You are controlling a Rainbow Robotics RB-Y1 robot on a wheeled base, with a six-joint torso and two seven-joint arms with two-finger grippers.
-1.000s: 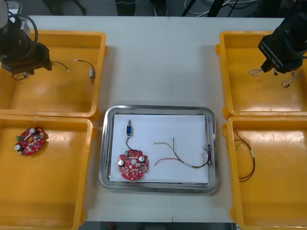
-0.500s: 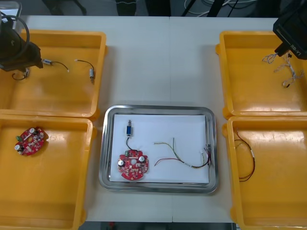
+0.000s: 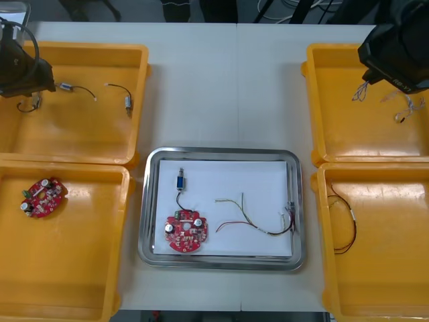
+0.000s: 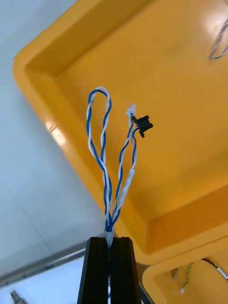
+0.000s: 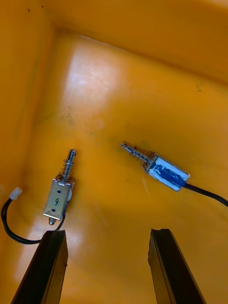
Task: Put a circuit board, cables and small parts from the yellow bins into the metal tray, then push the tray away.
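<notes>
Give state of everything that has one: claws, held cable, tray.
Right claw: shut on the blue and white cable, over the far right bin.
Left claw: open, above two small metal parts in the far left bin.
Blue and white cable: gripped, loop and plug end free.
Tray: loaded with a circuit board, cables and a small part; not yet pushed away.

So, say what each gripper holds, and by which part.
Right gripper pinches the twisted blue and white cable at its bunched strands; left gripper open, holding nothing.
</notes>
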